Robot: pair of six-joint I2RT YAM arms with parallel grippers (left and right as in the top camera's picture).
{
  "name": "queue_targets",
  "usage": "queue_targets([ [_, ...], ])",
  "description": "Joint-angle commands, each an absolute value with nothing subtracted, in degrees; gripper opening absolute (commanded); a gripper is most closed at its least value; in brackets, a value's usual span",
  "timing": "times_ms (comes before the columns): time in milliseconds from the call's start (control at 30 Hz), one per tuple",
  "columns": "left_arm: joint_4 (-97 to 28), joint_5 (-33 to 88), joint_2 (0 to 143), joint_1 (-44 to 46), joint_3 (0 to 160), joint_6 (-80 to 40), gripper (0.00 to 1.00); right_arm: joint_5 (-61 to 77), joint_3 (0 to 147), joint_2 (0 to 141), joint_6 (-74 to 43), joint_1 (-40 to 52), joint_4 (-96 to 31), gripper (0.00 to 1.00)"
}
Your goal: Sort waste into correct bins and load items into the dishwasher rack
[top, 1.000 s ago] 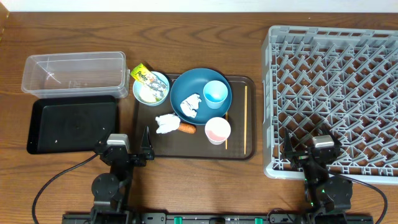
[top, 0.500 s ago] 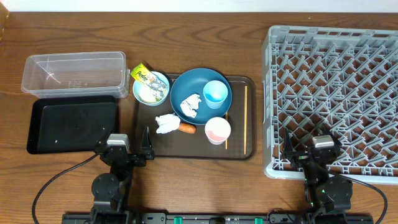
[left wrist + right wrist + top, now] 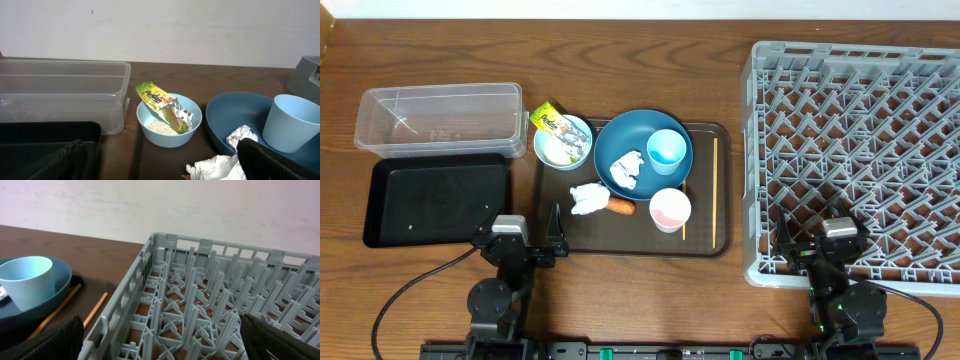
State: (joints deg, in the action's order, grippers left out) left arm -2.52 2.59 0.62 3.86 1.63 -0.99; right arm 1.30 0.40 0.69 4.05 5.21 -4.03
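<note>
One pink cup (image 3: 670, 208), one light-blue cup (image 3: 667, 148), two chopsticks (image 3: 714, 190); left tool (image 3: 513, 230), right tool (image 3: 825, 235) apart.

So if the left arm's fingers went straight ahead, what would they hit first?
Most likely nothing on the table; they would pass above the small pale-blue bowl holding the yellow wrapper, which is dead ahead in the wrist view. A corner of the clear tub sits close beside that line, and depth is unclear.
</note>
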Motion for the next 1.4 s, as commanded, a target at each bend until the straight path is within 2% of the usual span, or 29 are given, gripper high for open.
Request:
queue_targets([
  [0,-3.84,2.09,0.23,3.77,0.23,0.12,0.98,1.54,0.32,0.32,4.80,5.43,-4.23,0.99],
  [533,-2.96,2.13,0.23,3.77,0.23,0.01,0.98,1.54,0.32,0.34,4.80,5.43,-4.23,0.99],
  [1000,0.73,2.17,5.93,3.77,5.04,-9.13,0.98,1.45,0.32,0.38,4.80,5.43,-4.10,0.99],
  [1167,-3.40,2.85,15.22,3.77,13.50,-9.08,0.98,1.52,0.32,0.38,1.96,5.43,-3.62,0.99],
  [1367,-17.96,5.34,28.18,3.77,27.55,-9.08,0.98,1.56,1.74,0.38,-5.52,5.43,-4.12,0.99],
])
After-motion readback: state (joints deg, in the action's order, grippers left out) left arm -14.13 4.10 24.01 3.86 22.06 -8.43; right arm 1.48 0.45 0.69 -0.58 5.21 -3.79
